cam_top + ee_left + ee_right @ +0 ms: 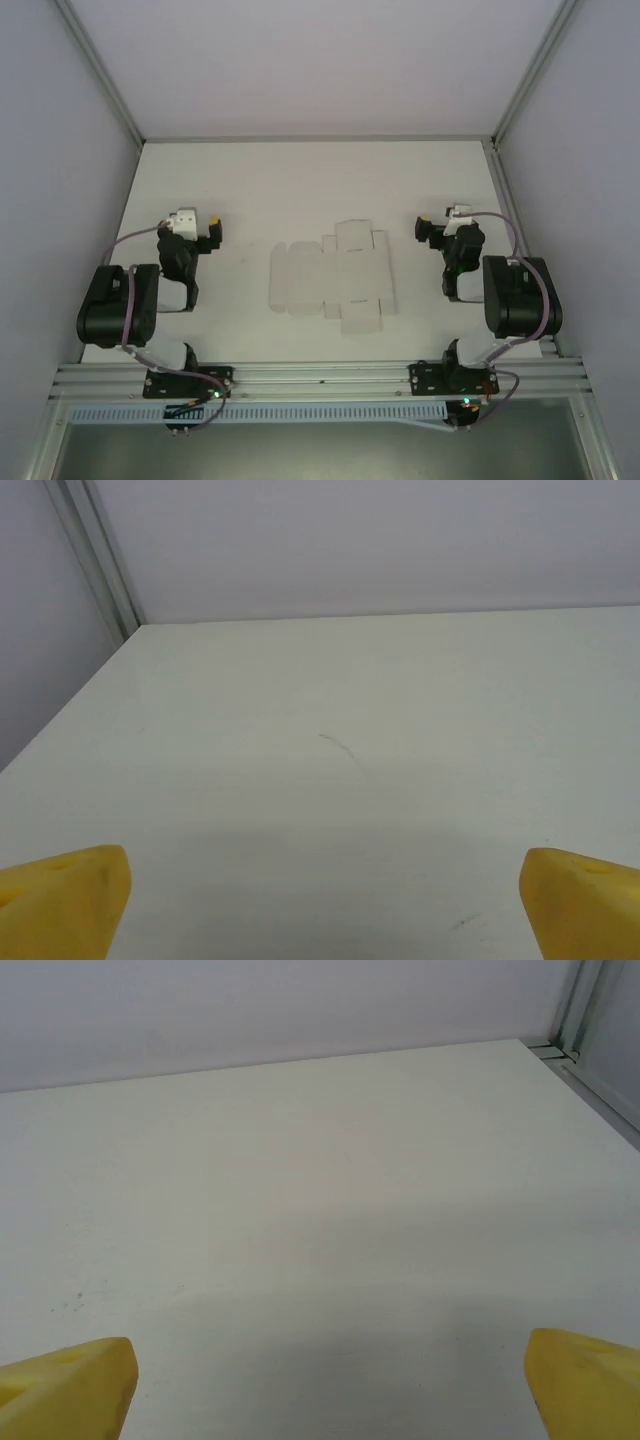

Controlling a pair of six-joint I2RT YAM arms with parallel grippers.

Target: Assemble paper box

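Observation:
The paper box (332, 279) lies as a flat white die-cut sheet with flaps in the middle of the table, between the two arms. My left gripper (212, 226) hovers to the sheet's left, well apart from it, and is open. In the left wrist view its yellow fingertips (65, 900) stand wide apart over bare tabletop, with the left gripper (325, 905) holding nothing. My right gripper (424, 226) sits to the sheet's right, also apart from it and open. Its yellow fingertips (70, 1385) frame bare table, and the right gripper (330, 1390) is empty.
The white table (300, 180) is boxed in by pale walls at the back and both sides, with aluminium posts (105, 75) in the corners. A metal rail (320, 375) carrying both arm bases runs along the near edge.

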